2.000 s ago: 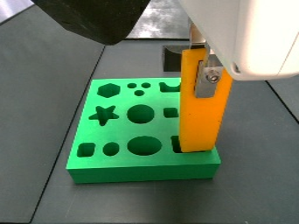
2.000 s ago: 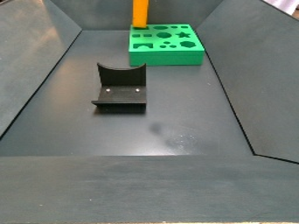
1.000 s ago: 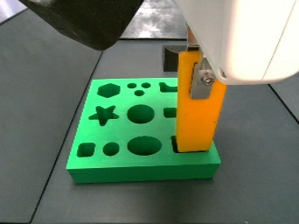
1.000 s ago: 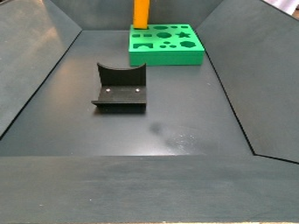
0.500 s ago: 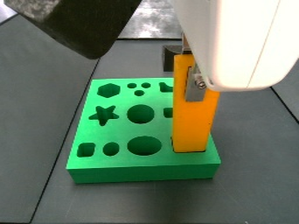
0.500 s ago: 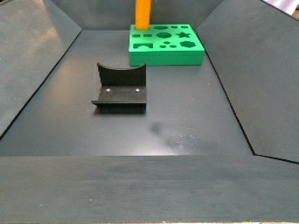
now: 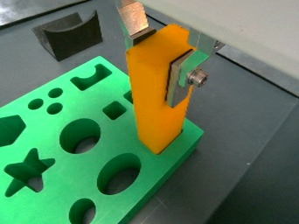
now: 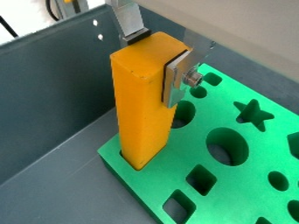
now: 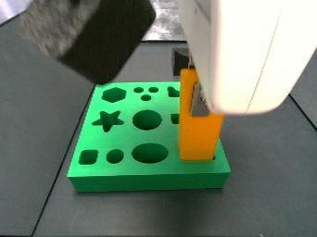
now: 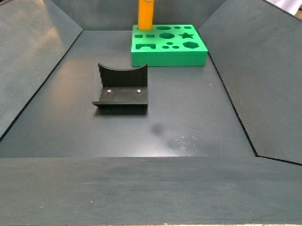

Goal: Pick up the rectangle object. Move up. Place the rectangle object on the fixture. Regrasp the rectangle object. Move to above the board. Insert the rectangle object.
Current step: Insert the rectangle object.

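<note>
Gripper (image 7: 163, 48) clamped on the block's (image 7: 156, 87) upper part; block upright, long axis vertical, lower end in a slot at the board's (image 7: 70, 131) corner; fixture (image 10: 122, 87) well apart.

Gripper (image 7: 158, 48) mostly cropped, rectangle object (image 9: 198, 130) top behind white housing, lower end perhaps inside board (image 9: 124, 157).

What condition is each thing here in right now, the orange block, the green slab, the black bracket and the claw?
Rectangle object: upright, lower end in a slot at the board's edge.
Board: flat, other holes empty.
Fixture: empty, apart from the board.
Gripper: above the board, shut on the rectangle object.
</note>
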